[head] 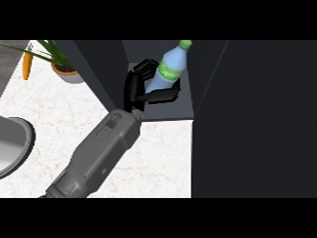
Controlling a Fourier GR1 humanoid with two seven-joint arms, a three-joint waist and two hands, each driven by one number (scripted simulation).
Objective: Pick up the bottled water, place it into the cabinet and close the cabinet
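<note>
1. Reaching deep into the open dark cabinet [209, 74], the left robot hand [141, 83] is the only one in play; the right robot hand shows nowhere in the head view.
2. The black fingers and thumb are curled round the lower body of the clear plastic water bottle with the green cap and green label [169, 67], so the hand is grasping the bottle, not released.
3. The bottle sits inside the cabinet opening, above the grey shelf floor [178, 109]; whether its base touches that floor cannot be told, since the hand hides it.
4. Here is the key relation: the bottle's long axis runs up and to the right in the view, cap pointing away from the robot toward the cabinet's back, and the bottle lies just right of the palm, with the thumb crossing beneath it.
5. The grey forearm [99, 153] stretches over the white marbled worktop [58, 121] straight toward the opening.
6. By judgement, placing is nearly done; letting go and pulling the arm back come next, then the broad dark door panel [264, 121] at the right needs swinging shut.
</note>
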